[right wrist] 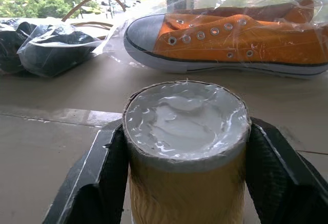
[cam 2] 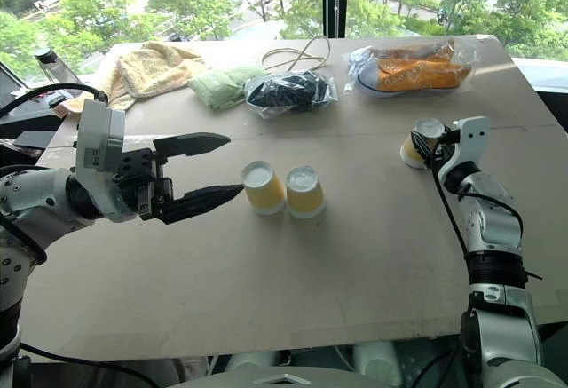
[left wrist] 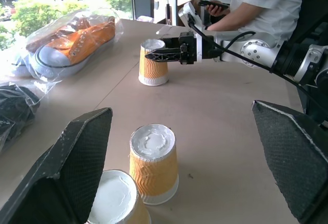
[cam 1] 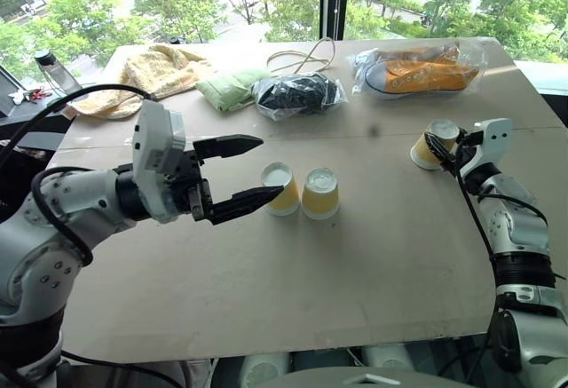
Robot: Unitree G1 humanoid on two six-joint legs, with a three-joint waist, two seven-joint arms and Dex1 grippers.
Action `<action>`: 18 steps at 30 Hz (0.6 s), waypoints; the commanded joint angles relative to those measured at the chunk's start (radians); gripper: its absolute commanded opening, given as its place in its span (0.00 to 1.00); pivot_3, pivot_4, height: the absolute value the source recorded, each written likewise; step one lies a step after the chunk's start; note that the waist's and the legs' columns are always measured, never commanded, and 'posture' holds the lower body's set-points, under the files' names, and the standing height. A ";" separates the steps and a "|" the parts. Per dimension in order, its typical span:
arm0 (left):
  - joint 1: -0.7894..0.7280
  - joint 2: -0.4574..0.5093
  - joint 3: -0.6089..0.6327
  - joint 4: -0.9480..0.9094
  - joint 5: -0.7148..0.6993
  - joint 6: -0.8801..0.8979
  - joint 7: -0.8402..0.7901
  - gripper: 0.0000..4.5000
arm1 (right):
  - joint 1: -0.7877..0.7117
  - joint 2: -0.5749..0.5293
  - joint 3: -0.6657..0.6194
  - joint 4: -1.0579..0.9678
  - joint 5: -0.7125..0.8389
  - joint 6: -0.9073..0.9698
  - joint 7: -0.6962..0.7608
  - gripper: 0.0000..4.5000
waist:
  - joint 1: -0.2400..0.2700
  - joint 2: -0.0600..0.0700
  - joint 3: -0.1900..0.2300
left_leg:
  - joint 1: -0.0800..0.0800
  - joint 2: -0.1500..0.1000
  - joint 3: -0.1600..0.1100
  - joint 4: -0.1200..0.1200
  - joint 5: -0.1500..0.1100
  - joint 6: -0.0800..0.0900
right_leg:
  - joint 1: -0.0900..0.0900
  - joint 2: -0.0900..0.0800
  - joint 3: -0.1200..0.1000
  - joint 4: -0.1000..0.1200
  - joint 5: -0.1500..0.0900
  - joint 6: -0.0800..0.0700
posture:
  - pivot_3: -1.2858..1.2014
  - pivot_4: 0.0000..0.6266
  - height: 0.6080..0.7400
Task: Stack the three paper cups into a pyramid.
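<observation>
Now cup [right wrist: 185, 147] between right gripper [right wrist: 184, 178] fingers

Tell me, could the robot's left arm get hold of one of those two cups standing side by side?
Probably yes. The left gripper hovers open right beside the nearer cup of the pair, with nothing between them. The second cup stands close against it on the far side.

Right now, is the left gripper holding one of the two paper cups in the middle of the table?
No, the left gripper is open beside the two paper cups, its fingers closed on neither.
</observation>
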 commanded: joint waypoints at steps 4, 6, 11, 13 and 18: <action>0.041 0.022 0.058 -0.006 0.021 -0.025 -0.041 1.00 | -0.038 -0.007 -0.003 -0.072 0.020 -0.028 0.025 0.50 | -0.001 0.000 0.000 | 0.000 0.000 0.000 0.000 0.000 0.000 | 0.000 0.000 0.000 0.000 0.000 0.000 | 0.52 0.24 1.00; 0.126 0.022 0.098 0.011 0.070 -0.056 -0.090 1.00 | -0.059 -0.003 0.053 -0.204 0.080 0.054 0.098 0.50 | -0.008 0.002 0.001 | 0.000 0.000 0.002 0.000 0.000 0.000 | -0.002 0.000 0.000 0.000 0.000 0.000 | 0.52 0.24 1.00; 0.293 -0.020 0.159 0.058 0.154 -0.140 -0.157 1.00 | -0.118 0.020 0.188 -0.491 0.242 0.312 0.190 0.50 | -0.025 0.003 0.002 | -0.001 0.003 0.003 -0.003 0.000 0.000 | -0.006 0.002 0.003 0.003 0.000 0.000 | 0.52 0.24 1.00; 0.325 -0.044 0.164 0.070 0.171 -0.171 -0.168 1.00 | -0.145 0.032 0.245 -0.559 0.274 0.390 0.195 0.50 | -0.021 0.003 0.002 | -0.002 0.003 0.001 -0.003 0.000 0.001 | -0.007 0.001 0.002 0.002 0.000 0.000 | 0.52 0.24 1.00; 0.371 -0.081 0.165 0.084 0.202 -0.217 -0.184 1.00 | -0.203 0.079 0.341 -0.650 0.348 0.544 0.192 0.50 | -0.003 0.001 0.001 | -0.009 0.001 -0.002 -0.001 0.000 0.000 | -0.010 -0.006 -0.001 0.002 0.000 0.000 | 0.52 0.24 1.00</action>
